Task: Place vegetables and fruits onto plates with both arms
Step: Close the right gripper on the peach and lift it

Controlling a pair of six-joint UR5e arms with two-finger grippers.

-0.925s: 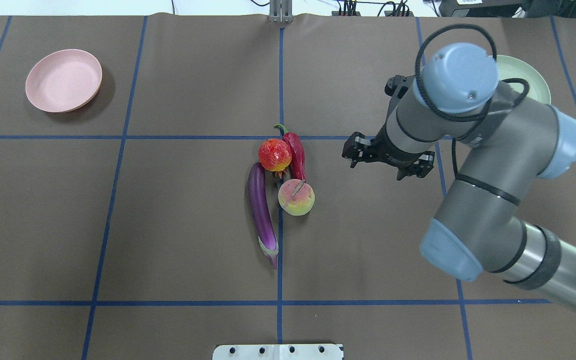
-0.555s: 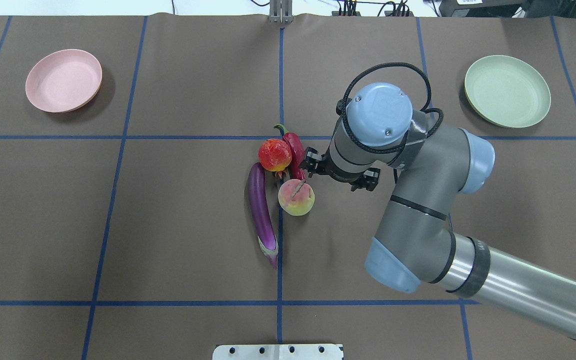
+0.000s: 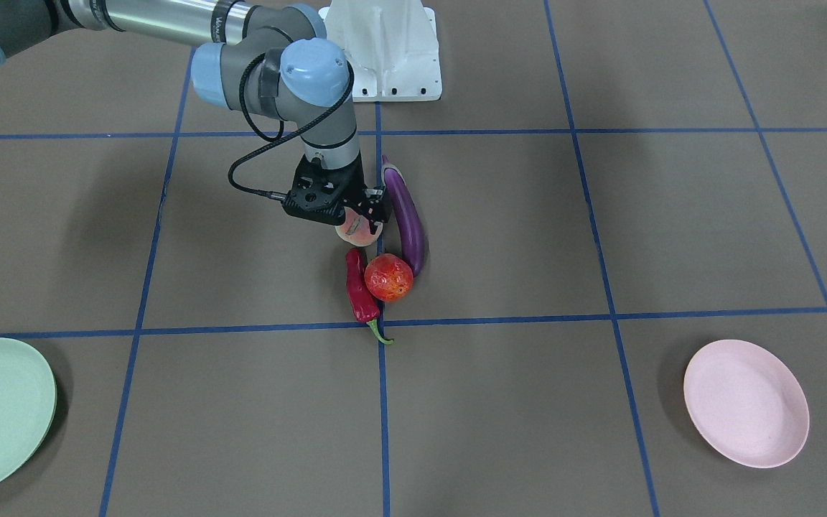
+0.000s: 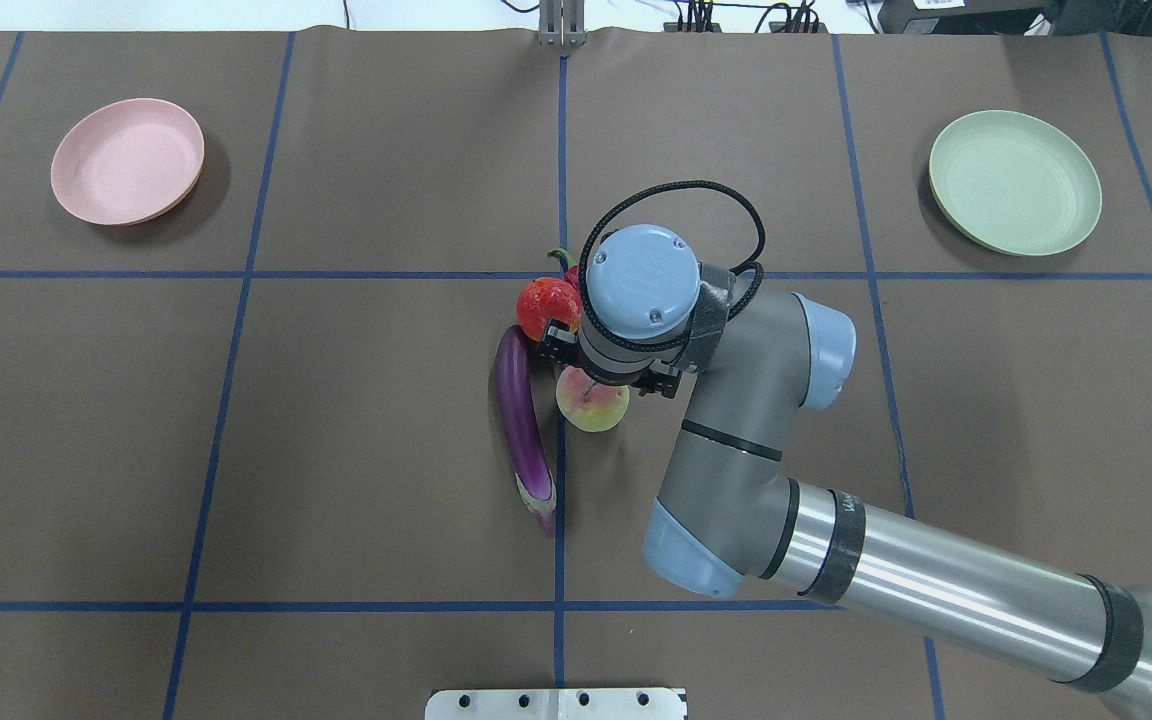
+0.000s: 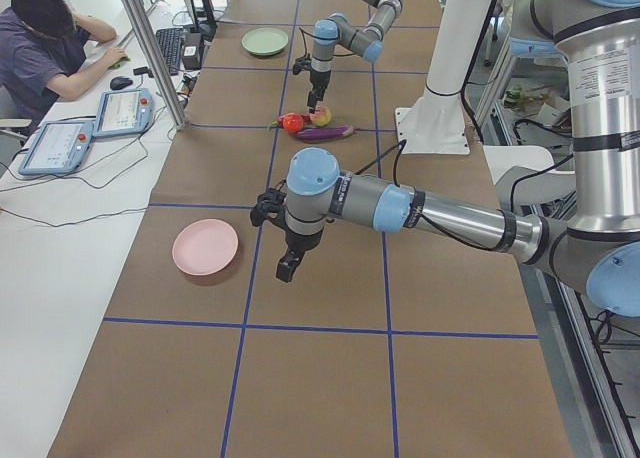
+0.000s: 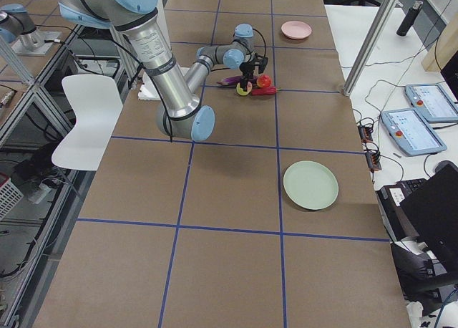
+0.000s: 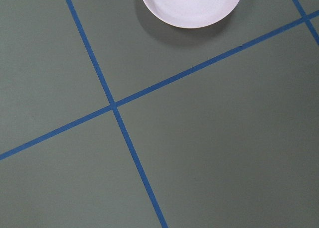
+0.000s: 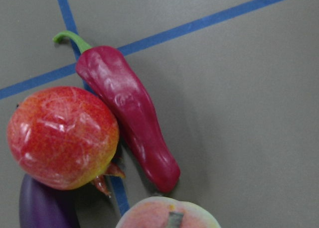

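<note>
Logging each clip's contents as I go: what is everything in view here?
eggplant: 1, purple, centre of table
chili pepper: 1, red, beside the red-orange fruit
red-orange fruit: 1, between eggplant and chili pepper
peach: 1, pink-green, under the right hand
pink plate: 1, robot's left side, empty
green plate: 1, robot's right side, empty
person: 1, seated at side desk
right hand: 1, black, over the peach
left hand: 1, black, above table near pink plate

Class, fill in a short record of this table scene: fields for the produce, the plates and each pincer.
Produce: eggplant, chili pepper, red-orange fruit and peach, clustered in the middle of the table.
Plates: pink plate and green plate, both empty, far apart.
Right pincer: directly above the peach; open.
Left pincer: over bare table near the pink plate; open.
</note>
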